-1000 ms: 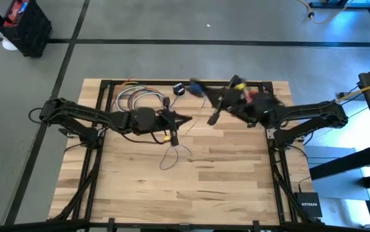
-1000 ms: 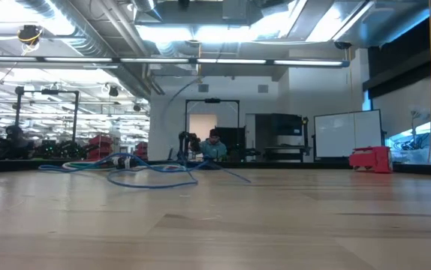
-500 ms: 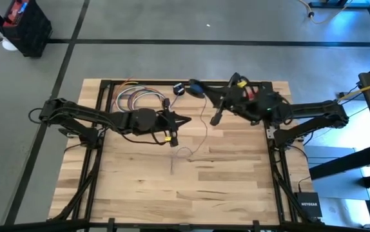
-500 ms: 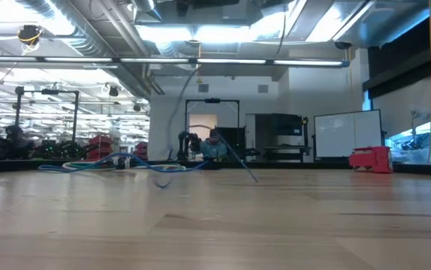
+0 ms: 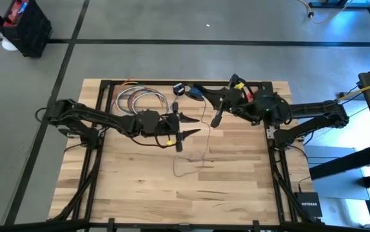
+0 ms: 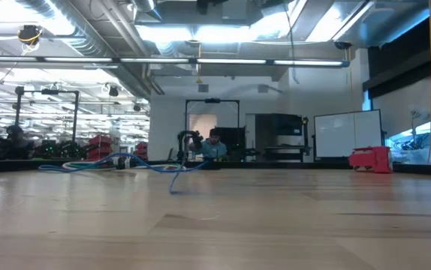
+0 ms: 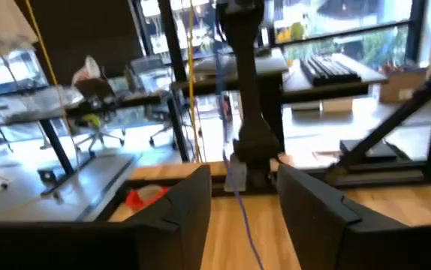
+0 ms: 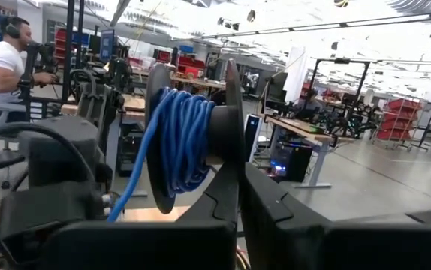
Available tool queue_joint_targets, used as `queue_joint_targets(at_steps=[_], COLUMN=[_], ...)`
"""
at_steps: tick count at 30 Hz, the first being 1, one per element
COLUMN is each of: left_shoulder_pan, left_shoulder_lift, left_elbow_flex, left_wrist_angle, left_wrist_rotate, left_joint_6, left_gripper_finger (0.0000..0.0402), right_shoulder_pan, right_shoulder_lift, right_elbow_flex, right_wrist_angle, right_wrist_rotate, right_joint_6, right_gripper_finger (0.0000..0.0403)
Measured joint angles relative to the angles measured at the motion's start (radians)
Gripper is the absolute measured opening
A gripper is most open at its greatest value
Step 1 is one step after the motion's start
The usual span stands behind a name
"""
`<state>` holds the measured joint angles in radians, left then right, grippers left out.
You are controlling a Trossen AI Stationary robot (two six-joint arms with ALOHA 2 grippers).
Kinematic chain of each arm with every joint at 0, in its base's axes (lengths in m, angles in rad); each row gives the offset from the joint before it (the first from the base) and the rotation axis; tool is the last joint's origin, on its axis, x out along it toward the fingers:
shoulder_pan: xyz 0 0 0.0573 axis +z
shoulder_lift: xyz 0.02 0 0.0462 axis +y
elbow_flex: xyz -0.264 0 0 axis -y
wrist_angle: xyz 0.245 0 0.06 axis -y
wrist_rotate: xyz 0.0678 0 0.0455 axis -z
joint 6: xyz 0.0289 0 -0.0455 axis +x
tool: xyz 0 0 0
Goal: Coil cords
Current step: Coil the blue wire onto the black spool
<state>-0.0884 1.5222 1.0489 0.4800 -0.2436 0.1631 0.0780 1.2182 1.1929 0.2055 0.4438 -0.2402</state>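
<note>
- The cord [image 5: 186, 169] lies in a loose loop at the middle of the counter [image 5: 236, 193], one strand rising toward 1 o'clock; the low view shows it as a blue strand [image 6: 176, 180].
- In the right wrist view, blue cord is wound around a dark spool [image 8: 189, 139].
- The right end effector [image 8: 234, 202] is pressed together on that spool, at 1 o'clock from the loop.
- The left end effector [image 5: 185, 126] hangs just at 12 o'clock from the loop, fingers spread.
- Other coloured cables [image 5: 136, 100] lie at 11 o'clock.
</note>
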Motion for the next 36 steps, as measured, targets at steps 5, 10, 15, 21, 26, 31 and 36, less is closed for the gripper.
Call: queue_joint_targets(at_steps=[5, 10, 15, 21, 26, 31, 36], left_shoulder_pan=[0.037, 0.061, 0.065, 0.065, 0.065, 0.065, 0.065], left_shoulder_lift=[0.048, 0.078, 0.090, 0.090, 0.090, 0.090, 0.090], left_elbow_flex=[0.000, 0.001, 0.001, 0.001, 0.001, 0.001, 0.002], left_wrist_angle=[0.097, 0.177, 0.192, 0.193, 0.192, 0.170, 0.089], left_wrist_rotate=[-0.001, 0.107, 0.138, 0.137, 0.137, 0.124, 0.076], left_joint_6=[-0.005, -0.028, -0.022, 0.007, 0.041, 0.047, 0.042], left_gripper_finger=[0.0144, 0.0135, 0.0126, 0.0075, 0.0008, 0.0003, 0.0002], right_shoulder_pan=[0.000, 0.000, 0.000, 0.000, 0.000, 0.000, 0.000], right_shoulder_lift=[0.000, 0.000, 0.000, 0.000, 0.012, 0.012, 0.013], right_elbow_flex=[-0.001, -0.001, -0.001, -0.001, -0.001, -0.002, -0.002], right_wrist_angle=[0.004, 0.006, 0.009, 0.008, -0.017, -0.028, 0.015], right_wrist_rotate=[0.000, 0.000, 0.000, -0.009, -0.027, -0.045, -0.046], right_joint_6=[0.000, 0.000, -0.001, -0.001, -0.001, -0.001, -0.008], right_gripper_finger=[0.0005, 0.0005, 0.0005, 0.0005, 0.0005, 0.0005, 0.0005])
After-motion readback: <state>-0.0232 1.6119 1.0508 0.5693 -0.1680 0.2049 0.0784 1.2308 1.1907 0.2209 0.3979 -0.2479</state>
